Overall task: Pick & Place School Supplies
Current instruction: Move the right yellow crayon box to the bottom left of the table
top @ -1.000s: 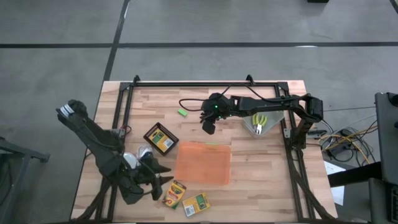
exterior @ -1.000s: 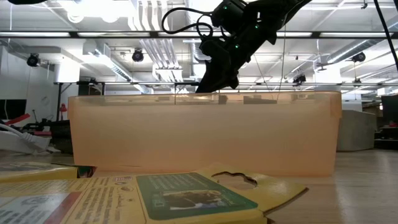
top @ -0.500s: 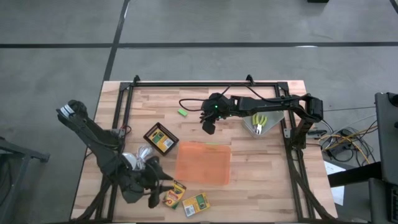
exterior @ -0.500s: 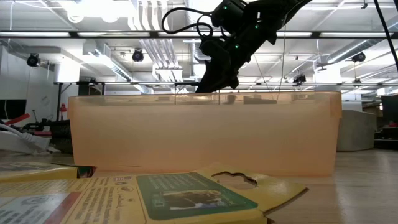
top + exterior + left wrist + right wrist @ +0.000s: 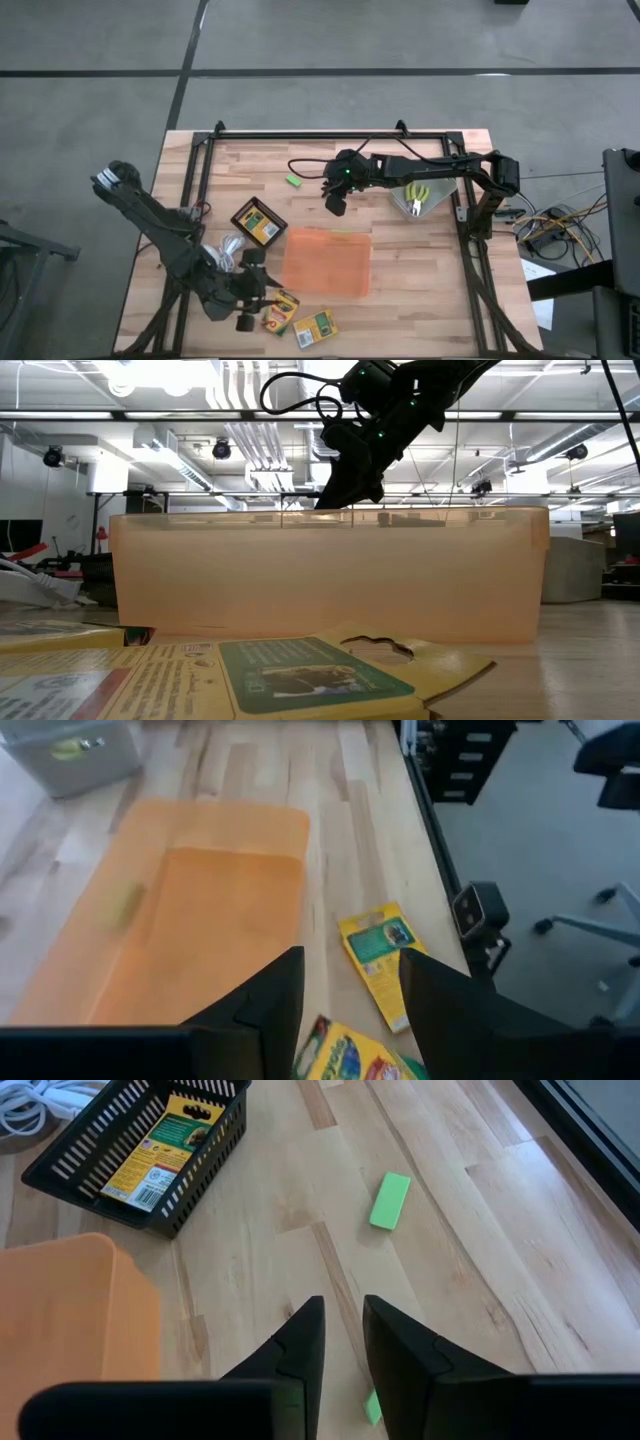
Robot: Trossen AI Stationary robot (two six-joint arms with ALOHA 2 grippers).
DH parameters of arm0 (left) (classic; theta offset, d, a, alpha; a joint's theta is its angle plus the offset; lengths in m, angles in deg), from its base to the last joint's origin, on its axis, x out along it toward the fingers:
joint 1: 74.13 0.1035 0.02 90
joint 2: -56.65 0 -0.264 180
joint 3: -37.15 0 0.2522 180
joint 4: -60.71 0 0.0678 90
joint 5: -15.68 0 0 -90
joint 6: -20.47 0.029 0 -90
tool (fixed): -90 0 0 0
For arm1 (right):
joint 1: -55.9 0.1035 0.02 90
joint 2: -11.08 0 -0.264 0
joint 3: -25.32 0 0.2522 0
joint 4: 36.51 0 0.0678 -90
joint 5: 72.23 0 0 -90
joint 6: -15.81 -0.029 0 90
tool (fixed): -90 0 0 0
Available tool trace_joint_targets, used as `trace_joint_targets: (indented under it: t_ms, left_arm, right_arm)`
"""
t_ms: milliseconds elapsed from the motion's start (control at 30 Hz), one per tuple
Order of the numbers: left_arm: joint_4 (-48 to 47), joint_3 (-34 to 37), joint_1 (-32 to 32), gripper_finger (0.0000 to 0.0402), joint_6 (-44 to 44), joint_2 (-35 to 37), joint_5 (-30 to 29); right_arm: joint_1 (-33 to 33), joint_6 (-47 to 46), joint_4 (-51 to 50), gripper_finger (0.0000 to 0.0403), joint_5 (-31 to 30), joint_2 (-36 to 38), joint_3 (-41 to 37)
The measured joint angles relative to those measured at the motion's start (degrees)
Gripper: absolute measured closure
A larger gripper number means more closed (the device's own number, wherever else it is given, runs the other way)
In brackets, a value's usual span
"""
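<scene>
Left gripper (image 5: 262, 296), jaws apart and empty, has swung over the past second toward the crayon boxes (image 5: 281, 311) at the desk's (image 5: 420, 280) near edge, beside the orange tray (image 5: 326, 260); likely its next pick. Right gripper (image 5: 334, 203) unchanged, jaws narrow, nothing visibly held, near a green block (image 5: 389, 1200). Box lettering not legible.

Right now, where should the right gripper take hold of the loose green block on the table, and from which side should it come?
Probably from straight above, closing across the two long sides of the green block at its middle. It lies flat and alone on the bare wood, clear of the black basket, so its narrow width suits the right gripper.
</scene>
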Motion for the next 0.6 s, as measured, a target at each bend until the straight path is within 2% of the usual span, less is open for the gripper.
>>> trace_joint_targets:
  t_ms: [300, 467, 600]
  left_arm:
    - [6.48, 0.00, -0.04, 0.0235, 1.45, -6.53, -8.65]
    - [8.97, 0.00, -0.12, 0.0256, -3.60, -10.05, -13.03]
    - [10.81, 0.00, -0.12, 0.0279, -4.31, -13.02, -13.76]
  right_arm:
    - [0.00, 0.00, 0.00, 0.0319, 0.01, 0.00, 0.00]
    - [0.02, 0.00, 0.02, 0.0317, 0.00, 0.00, 0.00]
    - [0.02, 0.00, 0.02, 0.0321, 0.01, 0.00, 0.00]
